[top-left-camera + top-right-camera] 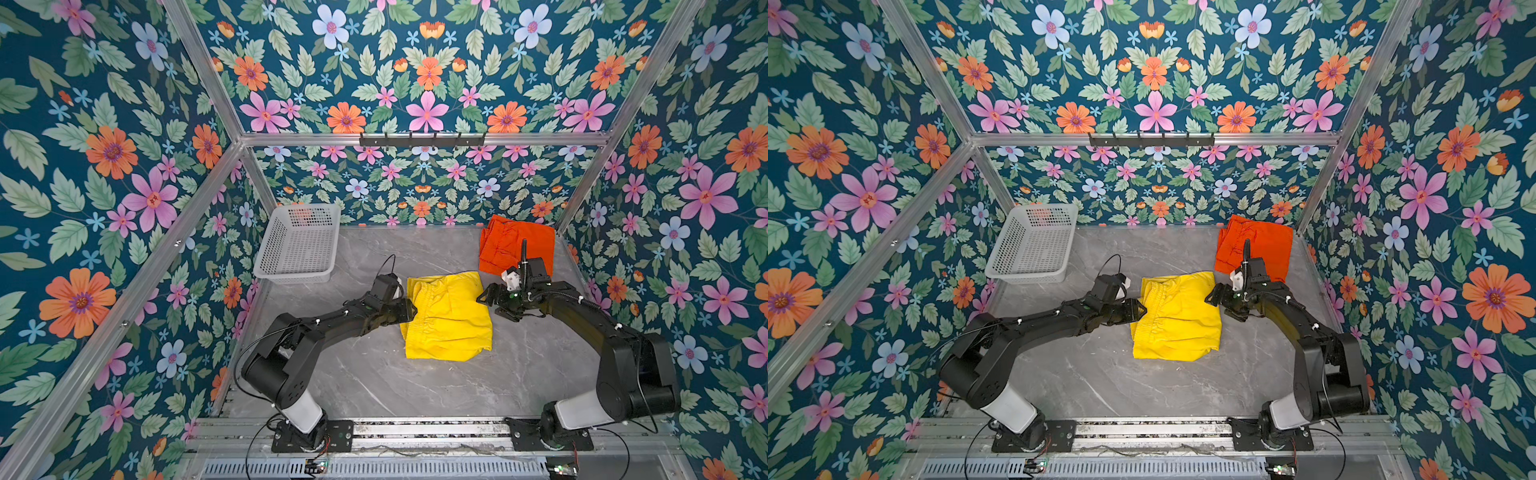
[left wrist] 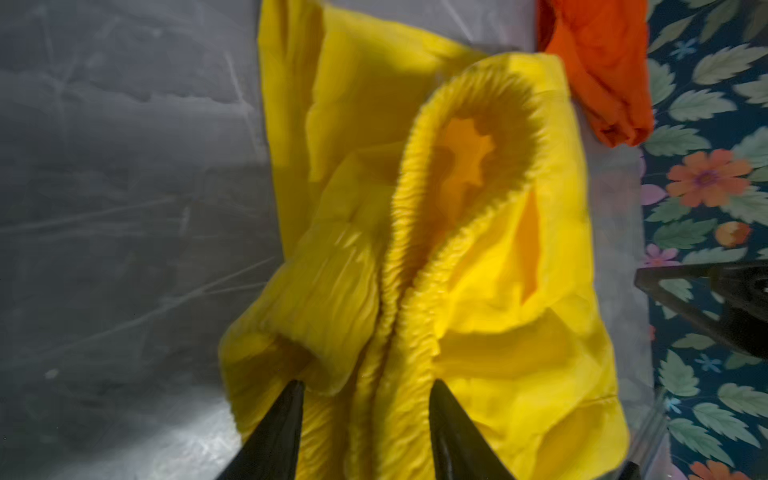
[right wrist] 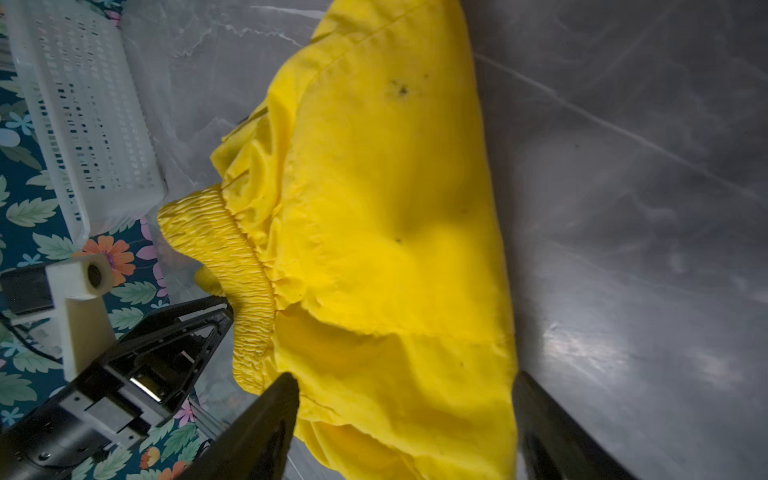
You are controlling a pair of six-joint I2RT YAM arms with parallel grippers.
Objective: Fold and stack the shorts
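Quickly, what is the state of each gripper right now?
Left gripper: open, over the waistband of the yellow shorts.
Right gripper: open wide, at the yellow shorts' edge.

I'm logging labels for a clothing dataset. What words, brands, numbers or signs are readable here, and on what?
None can be read.
yellow shorts: only small dark specks, no legible print.
orange shorts: no print visible.
white basket: no label visible.
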